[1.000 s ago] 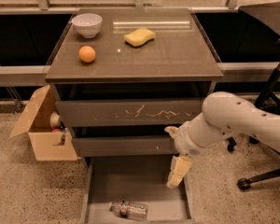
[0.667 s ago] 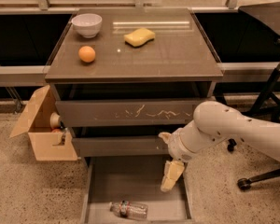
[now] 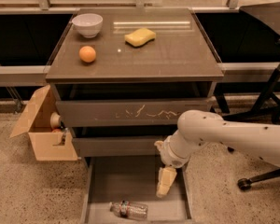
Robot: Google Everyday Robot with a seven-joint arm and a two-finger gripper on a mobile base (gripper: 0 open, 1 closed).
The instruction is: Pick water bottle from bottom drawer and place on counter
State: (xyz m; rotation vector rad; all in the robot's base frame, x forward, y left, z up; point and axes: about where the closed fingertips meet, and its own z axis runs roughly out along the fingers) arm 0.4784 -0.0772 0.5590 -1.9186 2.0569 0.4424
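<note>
Pick-and-place at the approach stage. The bottom drawer (image 3: 126, 178) stands pulled out, so access is gained; the grasp, the lift and the placing on the counter (image 3: 172, 59) all remain to be done. The bottle (image 3: 129, 210) lies on its side on the drawer floor near the front edge, left of centre, untouched. The gripper (image 3: 163, 190) hangs point-down inside the drawer's right half, above and to the right of the bottle and apart from it; its jaws are spread wide, and nothing is seen in them. Materials: the bottle is clear, crinkled plastic with a dark label band — light, and likely to roll or dent under pressure; the drawer floor is flat, plain grey, with thin side walls; the counter is a glossy grey-brown slab carrying a white bowl (image 3: 87, 24), an orange (image 3: 87, 54) and a yellow sponge (image 3: 140, 36). The arm (image 3: 224, 132) is smooth, white and rounded; the gripper is pale cream.
</note>
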